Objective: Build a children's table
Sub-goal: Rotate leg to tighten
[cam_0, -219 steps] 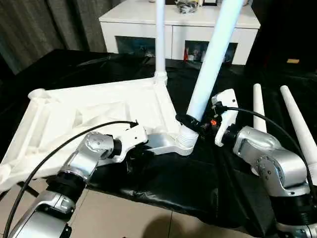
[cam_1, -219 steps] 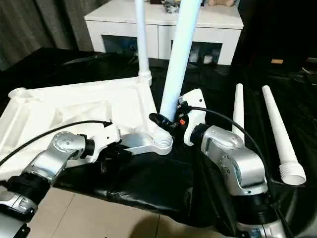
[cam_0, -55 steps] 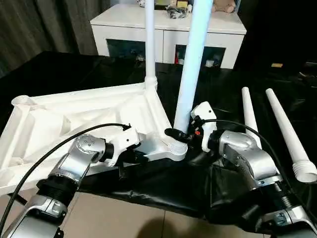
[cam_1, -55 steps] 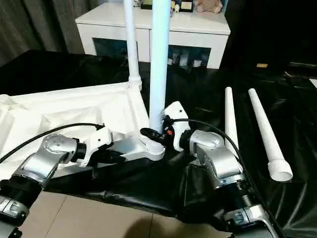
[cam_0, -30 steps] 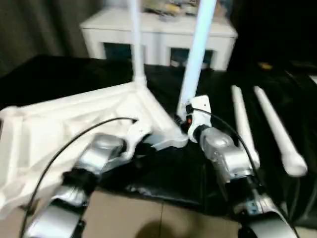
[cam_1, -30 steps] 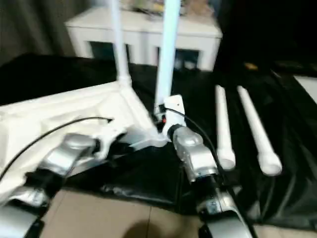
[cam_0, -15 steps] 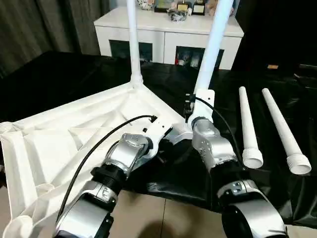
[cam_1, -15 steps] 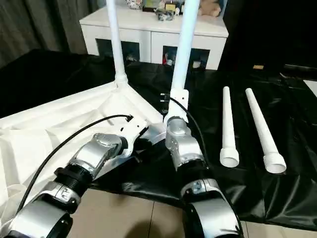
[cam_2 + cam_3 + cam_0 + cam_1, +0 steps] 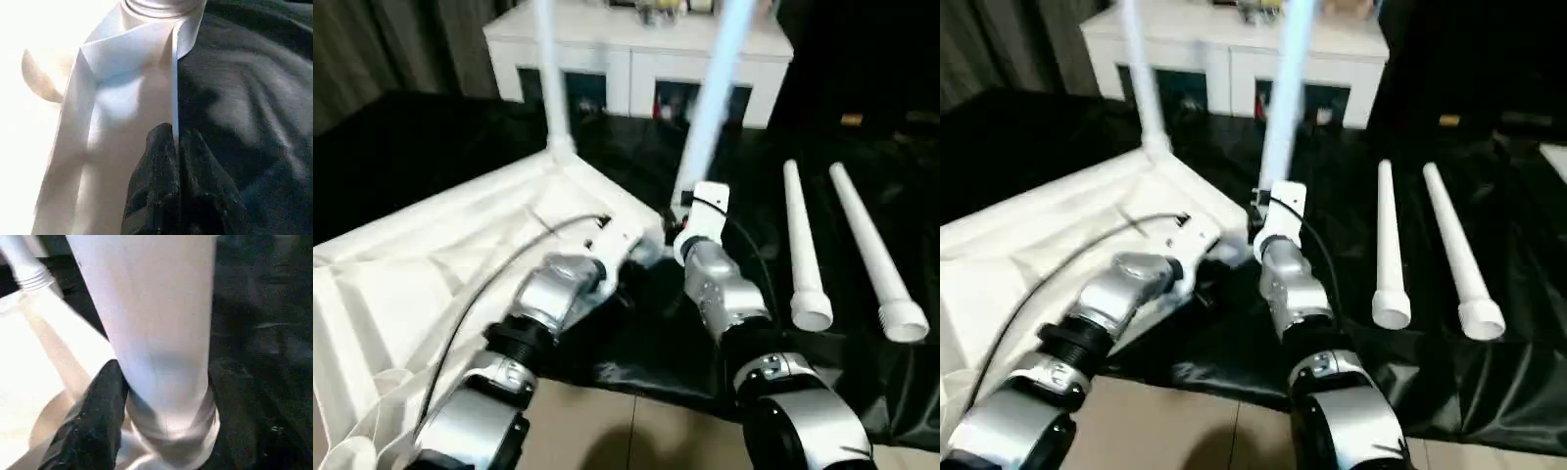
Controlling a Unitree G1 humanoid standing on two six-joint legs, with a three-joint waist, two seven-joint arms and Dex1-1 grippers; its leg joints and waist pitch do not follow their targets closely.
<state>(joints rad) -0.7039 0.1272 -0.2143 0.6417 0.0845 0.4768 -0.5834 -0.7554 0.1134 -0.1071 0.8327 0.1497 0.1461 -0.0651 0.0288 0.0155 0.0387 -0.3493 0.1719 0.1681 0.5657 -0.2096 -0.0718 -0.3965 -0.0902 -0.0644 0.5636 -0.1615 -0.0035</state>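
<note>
On the black cloth, from your left:
Tabletop: white ribbed plastic tabletop (image 9: pixel 421 264) lies underside up.
Left gripper (image 9: pixel 174 142): shut on its thin edge rib, probably to steady it.
Right gripper (image 9: pixel 161 396): at the standing white tapered leg (image 9: pixel 705 127); grip unclear.
Spare legs (image 9: pixel 803 245): flat, right.

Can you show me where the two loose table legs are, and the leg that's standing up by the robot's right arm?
Inner loose leg (image 9: pixel 800 245), left eye view, middle of the tube.
Outer loose leg (image 9: pixel 865 245), left eye view, middle of the tube.
Standing leg (image 9: pixel 710 108), left eye view, its shaft.
</note>
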